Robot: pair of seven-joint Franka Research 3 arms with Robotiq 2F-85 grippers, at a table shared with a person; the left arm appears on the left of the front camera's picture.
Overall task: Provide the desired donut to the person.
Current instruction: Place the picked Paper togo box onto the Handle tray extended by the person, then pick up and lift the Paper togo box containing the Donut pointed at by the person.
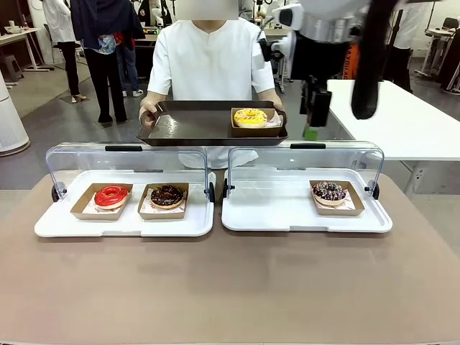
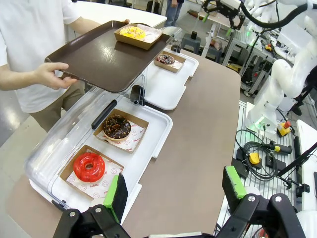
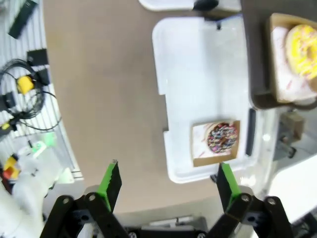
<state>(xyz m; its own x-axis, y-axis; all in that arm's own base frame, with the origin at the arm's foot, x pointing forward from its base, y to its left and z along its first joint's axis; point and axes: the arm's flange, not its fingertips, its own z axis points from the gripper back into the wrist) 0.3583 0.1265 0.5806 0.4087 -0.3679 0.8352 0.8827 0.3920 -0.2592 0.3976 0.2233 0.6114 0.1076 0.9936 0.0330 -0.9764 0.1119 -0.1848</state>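
left gripper [image 2: 174,186]: jaws spread wide, nothing between the green pads; it hangs above the brown table [image 2: 198,124], off the near end of the left white tray.
right gripper [image 3: 168,173]: jaws spread wide and empty; it looks straight down on the right white tray from above.
yellow donut [image 1: 250,116]: in a cardboard boat on the brown serving tray. In the front view it is near the right gripper with a clear gap between them. In the right wrist view it lies far ahead of the fingers, off to the view's right.
brown serving tray [image 1: 194,126]: held about level above the far edge of the 2 white trays, well ahead of the left gripper and close beside the right gripper.
person [image 1: 210,57]: in a white shirt, across the table from both grippers, 2 hands on the serving tray; 1 hand [image 2: 49,74] grips its rim.
sprinkled chocolate donut [image 3: 221,137]: in its boat on the right white tray [image 3: 198,74], below the right gripper and just ahead of the tip of the finger on the view's right, not touched.
red donut [image 2: 89,166]: closest thing to the left gripper, just ahead of the finger on the view's left, on the left white tray [image 2: 153,129].
chocolate donut [image 2: 117,126]: next beyond the red donut on the same tray, farther from the left gripper.
clear lids [image 1: 129,158]: both raised at the far side of the white trays.
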